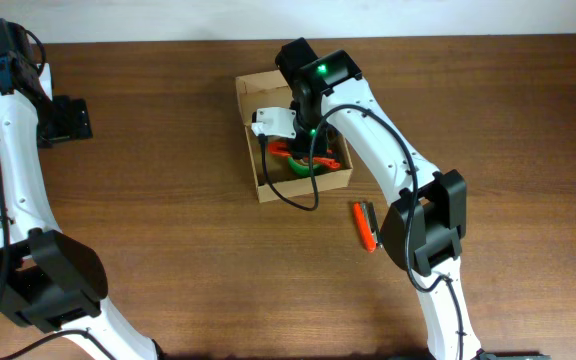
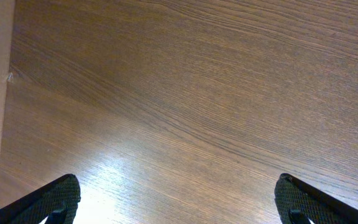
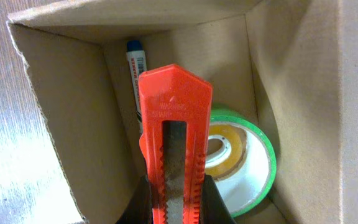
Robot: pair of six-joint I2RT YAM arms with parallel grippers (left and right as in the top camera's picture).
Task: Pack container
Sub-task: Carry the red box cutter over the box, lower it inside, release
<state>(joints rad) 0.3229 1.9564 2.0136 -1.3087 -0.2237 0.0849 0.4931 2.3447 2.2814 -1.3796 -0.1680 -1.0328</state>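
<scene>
Inside cardboard container (image 3: 73, 130), ridged cutter (image 3: 176, 124) (plastic)

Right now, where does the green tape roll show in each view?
Overhead: the tape roll is inside the box, toward its lower end, partly hidden by the right arm.
Left wrist: not in it; only table shows.
Right wrist: lower right, inside the box, behind the orange cutter.
Shared landmark, overhead and right wrist: the box.

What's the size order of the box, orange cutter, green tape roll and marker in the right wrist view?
1. box
2. orange cutter, though nearest the camera, so unsure against the green tape roll
3. green tape roll
4. marker, partly hidden
</scene>
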